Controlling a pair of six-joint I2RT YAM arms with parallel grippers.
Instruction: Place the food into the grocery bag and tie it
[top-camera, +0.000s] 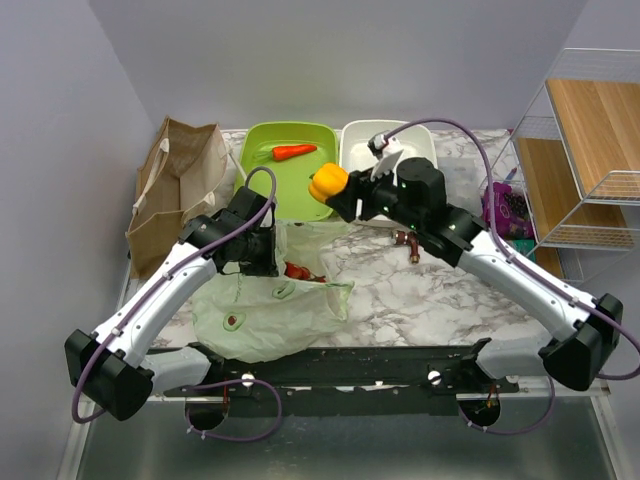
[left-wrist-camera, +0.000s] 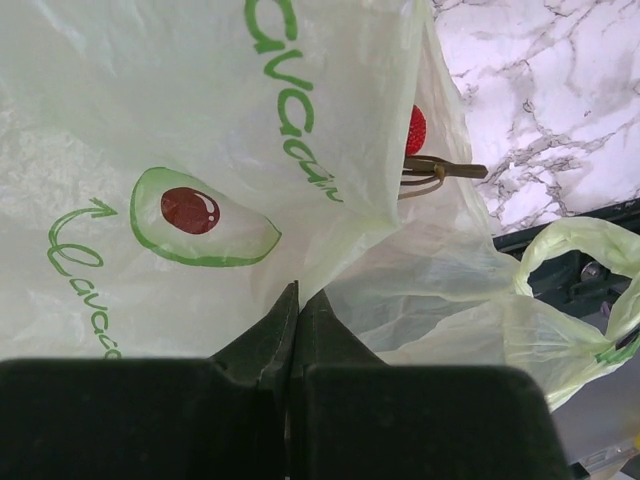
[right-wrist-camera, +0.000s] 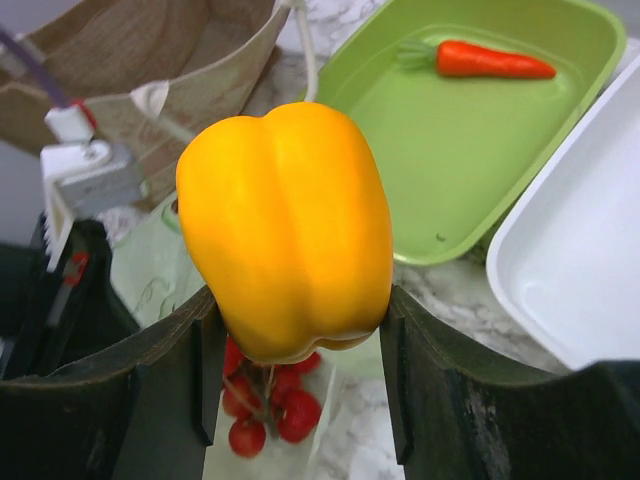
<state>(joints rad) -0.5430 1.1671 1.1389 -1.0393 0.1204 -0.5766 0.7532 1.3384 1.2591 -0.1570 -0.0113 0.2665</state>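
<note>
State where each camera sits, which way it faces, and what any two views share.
Top external: above and behind the robot, looking down on the table; left arm and right arm show.
Left wrist: on the left arm, looking along the shut left gripper pinching the grocery bag.
Right wrist: looking past the right gripper holding the yellow bell pepper towards the green tray.
Shared: cherry tomatoes in both wrist views.

Left arm (top-camera: 160, 295): angled forward and inward.
Left end effector (left-wrist-camera: 293, 305): jaws together, pinching grocery bag (left-wrist-camera: 150, 120).
Right arm (top-camera: 510, 270): stretched inward.
Right end effector (right-wrist-camera: 297, 300): clamping yellow bell pepper (right-wrist-camera: 285, 220).
</note>
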